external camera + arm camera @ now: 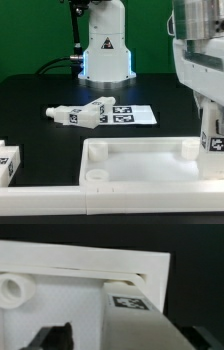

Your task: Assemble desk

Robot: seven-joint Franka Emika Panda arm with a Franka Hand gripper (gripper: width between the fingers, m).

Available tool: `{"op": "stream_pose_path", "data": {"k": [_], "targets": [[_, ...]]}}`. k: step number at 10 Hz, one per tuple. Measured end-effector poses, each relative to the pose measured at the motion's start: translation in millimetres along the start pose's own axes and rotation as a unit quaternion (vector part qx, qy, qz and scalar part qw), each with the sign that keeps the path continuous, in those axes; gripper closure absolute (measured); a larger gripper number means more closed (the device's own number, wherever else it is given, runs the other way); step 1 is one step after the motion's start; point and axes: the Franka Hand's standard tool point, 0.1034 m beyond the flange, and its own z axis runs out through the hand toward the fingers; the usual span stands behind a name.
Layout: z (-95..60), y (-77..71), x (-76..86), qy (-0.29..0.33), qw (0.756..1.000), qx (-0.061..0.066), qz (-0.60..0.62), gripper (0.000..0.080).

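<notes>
Closest to the exterior camera, the white tabletop panel [140, 165] is lying flat on the black table [40, 90], its raised rim facing up so that its sockets are open to receive legs; the plastic is looking smooth, matt and hard.

One upright leg [213, 140], square in section and carrying a black-and-white tag, is standing at the panel's corner on the exterior view's right; its end is sitting in the corner socket [124, 279], and I judge it is being seated or screwed home there. A round socket [14, 289] further along the rim is showing empty.

The gripper [130, 336] is hanging over that leg with dark fingers [55, 336] flanking it; a pale gap is showing beside one finger, so the jaws are not pinching the leg but standing loose.

Further out, loose legs [85, 113] are lying tilted against the marker board [135, 115]; another tagged leg [8, 160] is resting at the exterior view's left edge, beside a long white rail [35, 190]; behind everything, the robot base [105, 50] is glowing faintly blue.
</notes>
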Motion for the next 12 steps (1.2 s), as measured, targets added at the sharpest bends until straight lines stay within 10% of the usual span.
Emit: {"op": "stream_pose_path", "data": {"k": [1, 5, 9, 12], "targets": [[0.2, 0.0, -0.3, -0.001, 0.994, 0.001, -0.107, 0.0179], [1.0, 1.7, -2.7, -0.007, 0.963, -0.007, -0.270, 0.0152], [-2.3, -2.6, 3.0, 0.010, 0.851, -0.021, -0.525, 0.0150], [-2.3, -2.7, 2.5, 0.010, 0.878, -0.019, -0.479, 0.0372]]}}
